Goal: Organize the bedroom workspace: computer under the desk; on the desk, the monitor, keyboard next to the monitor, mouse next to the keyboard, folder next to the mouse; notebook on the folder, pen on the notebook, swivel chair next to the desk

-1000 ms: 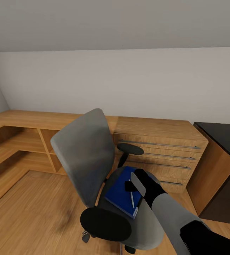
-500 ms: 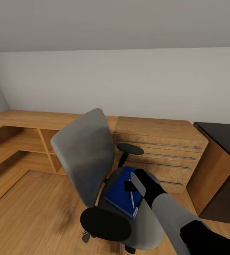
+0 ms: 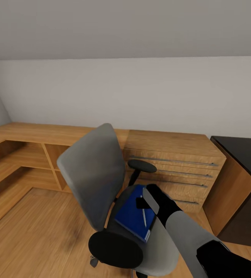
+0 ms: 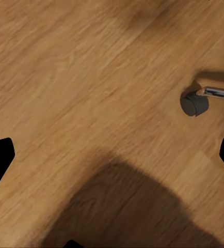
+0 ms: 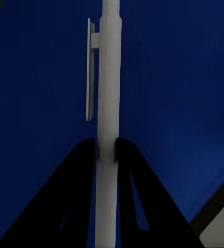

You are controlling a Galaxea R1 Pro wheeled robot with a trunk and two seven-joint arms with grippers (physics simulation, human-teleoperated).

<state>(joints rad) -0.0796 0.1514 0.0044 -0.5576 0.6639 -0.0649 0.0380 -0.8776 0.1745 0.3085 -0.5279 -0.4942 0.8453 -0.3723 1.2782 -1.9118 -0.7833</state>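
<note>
The swivel chair (image 3: 90, 170), grey with black armrests, stands in the middle of the head view with its back turned to the left. On its seat lies the blue folder (image 3: 131, 214). My right gripper (image 3: 143, 204) is over the folder, shut on a thin white pen (image 3: 144, 217). In the right wrist view the pen (image 5: 108, 93) runs straight out between the two black fingers (image 5: 78, 170) of the right gripper (image 5: 106, 147), with the folder (image 5: 184, 93) close behind it. My left gripper (image 4: 112, 155) is open above the wood floor. The desk's black top (image 3: 243, 148) shows at the right edge.
Low oak shelving (image 3: 21, 154) and an oak drawer unit (image 3: 172, 166) run along the white wall behind the chair. An oak side panel (image 3: 233, 189) stands under the black top. One chair castor (image 4: 193, 102) rests on the floor (image 3: 36, 235) near my left gripper.
The whole head view has shifted a little, so the camera moved. My right gripper still holds the pen over the folder as before.
</note>
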